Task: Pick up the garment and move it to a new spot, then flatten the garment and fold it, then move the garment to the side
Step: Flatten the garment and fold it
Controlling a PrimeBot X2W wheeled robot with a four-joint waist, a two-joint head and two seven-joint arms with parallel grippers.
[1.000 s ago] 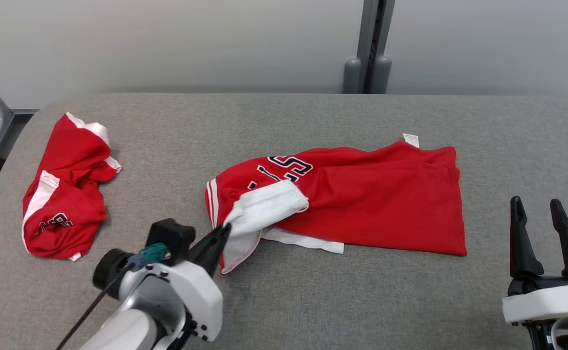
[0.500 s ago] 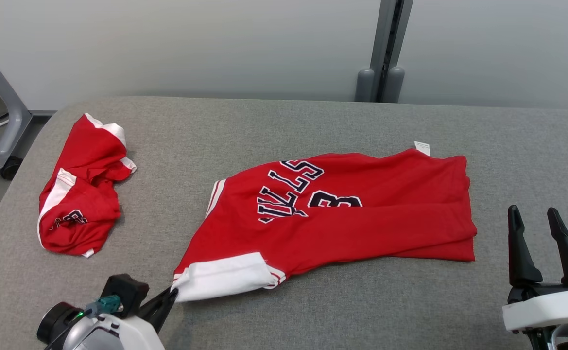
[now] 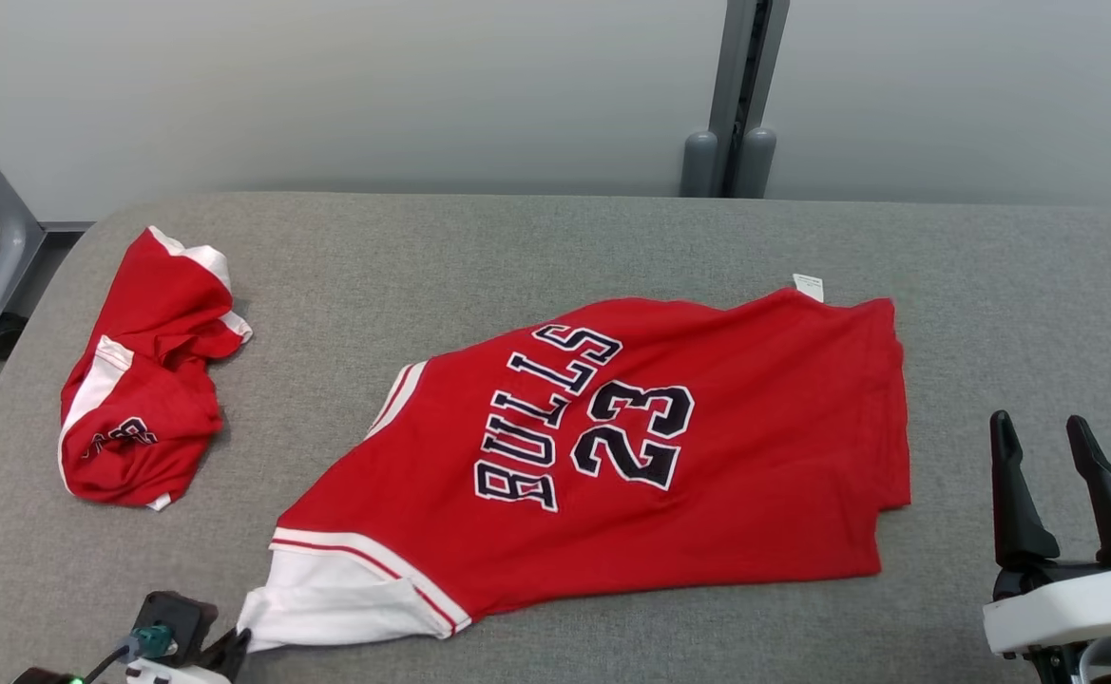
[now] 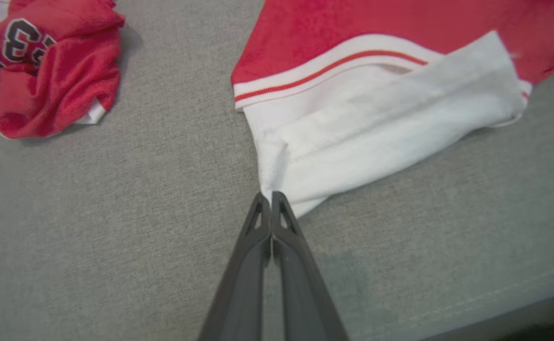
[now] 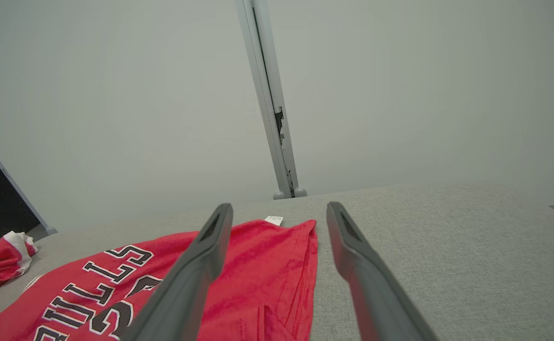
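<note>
Crumpled red cloth (image 3: 142, 380) on grey table (image 3: 517, 256) — grey post (image 3: 731, 95) behind

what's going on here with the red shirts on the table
The robot is working on the red Bulls jersey lying on the grey table. Its left gripper is shut on the corner of the jersey's white sleeve at the near left, and the jersey lies mostly spread out with the print facing up. The right gripper is open at the right, holding nothing and apart from the jersey. A second red garment sits crumpled at the far left.
</note>
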